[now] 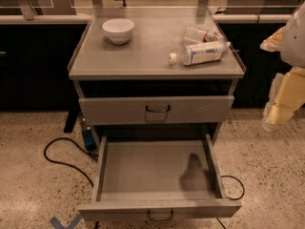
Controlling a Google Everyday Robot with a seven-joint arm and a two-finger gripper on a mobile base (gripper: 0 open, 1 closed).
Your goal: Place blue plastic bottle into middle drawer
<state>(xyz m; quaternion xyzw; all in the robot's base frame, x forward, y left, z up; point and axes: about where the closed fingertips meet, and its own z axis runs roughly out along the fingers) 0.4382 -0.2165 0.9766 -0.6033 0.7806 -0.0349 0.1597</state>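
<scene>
The blue plastic bottle [200, 53], clear with a white cap and a white label, lies on its side at the right of the cabinet top [143, 56]. The middle drawer [157, 206] is pulled out wide below, and its flat grey tray shows nothing inside but a dark shadow. My gripper [272, 120] hangs at the right edge of the view. It is beside the cabinet, higher than the top surface and apart from the bottle.
A slimmer clear bottle with a red label [202, 34] lies just behind the blue one. A white bowl [118, 30] stands at the top's back left. A drawer with a taller front [157, 109] sits above the open one. A black cable [62, 156] lies on the floor at left.
</scene>
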